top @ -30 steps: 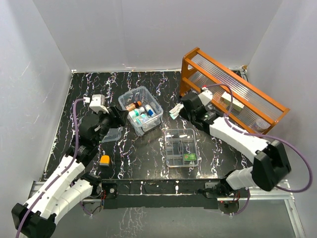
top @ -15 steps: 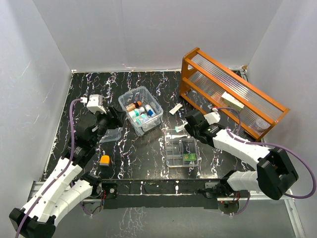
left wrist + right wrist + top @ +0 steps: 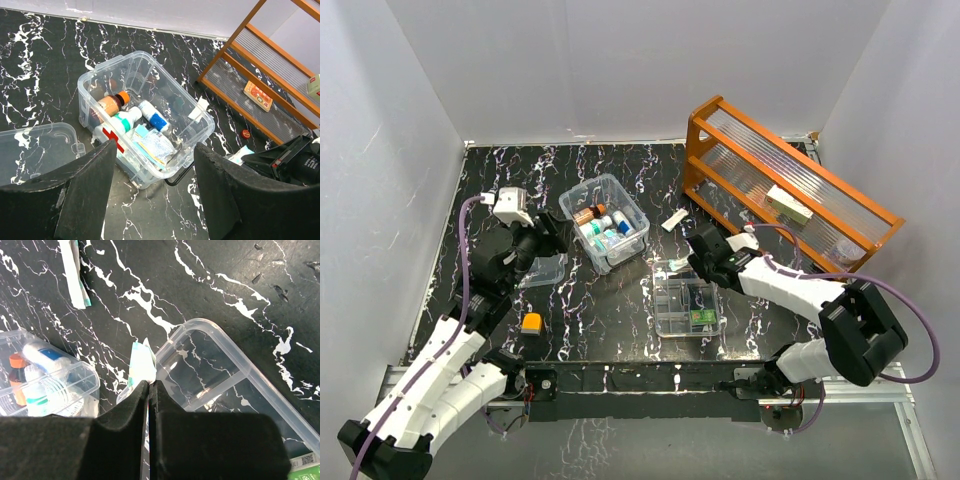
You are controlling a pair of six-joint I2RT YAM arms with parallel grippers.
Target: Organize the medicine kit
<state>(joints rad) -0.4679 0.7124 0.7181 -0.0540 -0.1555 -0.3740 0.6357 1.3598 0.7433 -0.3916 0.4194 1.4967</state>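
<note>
Pinched shut, the right gripper (image 3: pixel 149 382) is closed on a thin white-and-teal sachet (image 3: pixel 141 360) at the corner of the clear compartment tray (image 3: pixel 225 375). The sachet's lower end is hidden between the fingers, and the tray is cut off by the frame edge. The left gripper (image 3: pixel 154 150) is held well apart and empty above the medicine kit (image 3: pixel 605 222). This ribbed, clear plastic box is set left of centre on the marbled table (image 3: pixel 610 320), its long axis slanted from far-left to near-right. Its lid (image 3: pixel 35 150) is partly hidden by a finger.
</note>
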